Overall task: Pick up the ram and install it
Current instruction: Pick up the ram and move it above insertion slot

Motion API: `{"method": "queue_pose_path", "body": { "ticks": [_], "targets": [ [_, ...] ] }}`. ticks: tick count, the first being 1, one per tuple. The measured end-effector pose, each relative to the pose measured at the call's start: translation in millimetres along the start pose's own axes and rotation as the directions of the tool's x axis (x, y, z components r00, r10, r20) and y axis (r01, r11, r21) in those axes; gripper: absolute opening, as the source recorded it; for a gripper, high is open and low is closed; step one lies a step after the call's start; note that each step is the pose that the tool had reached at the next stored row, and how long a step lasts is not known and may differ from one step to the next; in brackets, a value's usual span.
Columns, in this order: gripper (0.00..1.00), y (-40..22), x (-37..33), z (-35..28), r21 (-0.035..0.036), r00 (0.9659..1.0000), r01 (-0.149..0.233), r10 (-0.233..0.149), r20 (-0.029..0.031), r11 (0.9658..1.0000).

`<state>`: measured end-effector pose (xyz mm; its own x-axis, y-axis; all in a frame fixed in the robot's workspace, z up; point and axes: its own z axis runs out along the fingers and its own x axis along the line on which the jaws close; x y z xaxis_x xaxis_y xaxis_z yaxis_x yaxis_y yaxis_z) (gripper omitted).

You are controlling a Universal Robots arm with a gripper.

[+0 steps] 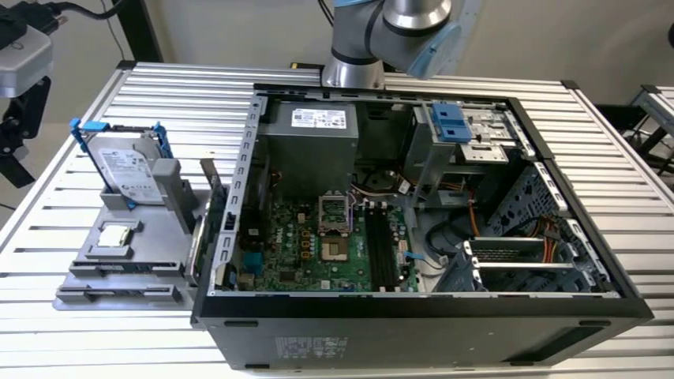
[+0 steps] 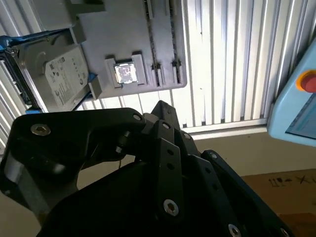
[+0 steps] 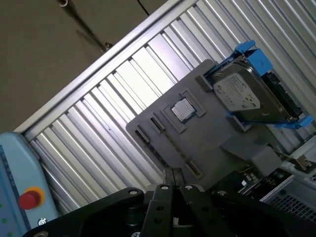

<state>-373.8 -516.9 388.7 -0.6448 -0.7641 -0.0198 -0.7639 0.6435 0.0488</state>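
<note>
The ram [image 1: 132, 266] is a long, thin, dark strip lying along the near side of the grey parts tray [image 1: 79, 272], at the exterior view's left. In the first wrist view the ram [image 3: 174, 146] runs as a narrow line across the tray [image 3: 212, 133], beside the square processor chip [image 3: 182, 109]. My gripper [image 3: 173, 173] hangs high above the tray with its black fingers together and nothing between them. In the second wrist view the gripper [image 2: 163, 109] sits over the tray's edge. The motherboard's black slots [image 1: 381, 249] lie in the open computer case [image 1: 421, 304].
A silver hard drive in a blue bracket [image 1: 129, 170] stands on the tray's far end. The arm [image 1: 390, 31] rises behind the case. A pale blue pendant with a red button [image 3: 27, 197] lies off the slatted table [image 1: 63, 332]. A cardboard box [image 2: 286, 187] sits nearby.
</note>
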Motion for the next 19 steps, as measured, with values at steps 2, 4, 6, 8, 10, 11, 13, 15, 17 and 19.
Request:
{"method": "queue_pose_path", "body": {
  "ticks": [2, 4, 6, 8, 10, 11, 13, 15, 17, 19],
  "targets": [
    [0.0, 0.0, 0.0, 0.0, -0.0002, 0.9999, 0.012, -0.012, -0.0006, 0.9999],
    [0.0, 0.0, 0.0, 0.0, -0.0005, 0.9997, 0.025, -0.025, -0.0012, 0.9997],
    [0.0, 0.0, 0.0, 0.0, -0.0008, 0.9993, 0.038, -0.038, -0.0018, 0.9993],
    [0.0, 0.0, 0.0, 0.0, -0.0011, 0.9987, 0.051, -0.051, -0.0025, 0.9987],
    [0.0, 0.0, 0.0, 0.0, -0.0014, 0.9979, 0.064, -0.064, -0.0031, 0.9979],
    [0.0, 0.0, 0.0, 0.0, -0.0015, 0.9975, 0.071, -0.071, -0.0034, 0.9975],
    [0.0, -0.1, 0.0, 0.0, -0.0018, 0.9965, 0.083, -0.083, -0.004, 0.9965],
    [0.0, 0.0, 0.0, 0.0, -0.0022, 0.9954, 0.096, -0.096, -0.0046, 0.9954],
    [0.0, 0.0, 0.0, 0.0, -0.0025, 0.994, 0.109, -0.109, -0.0052, 0.994],
    [0.0, 0.0, 0.0, 0.0, -0.0029, 0.992, 0.126, -0.126, -0.006, 0.992]
  ]
}}
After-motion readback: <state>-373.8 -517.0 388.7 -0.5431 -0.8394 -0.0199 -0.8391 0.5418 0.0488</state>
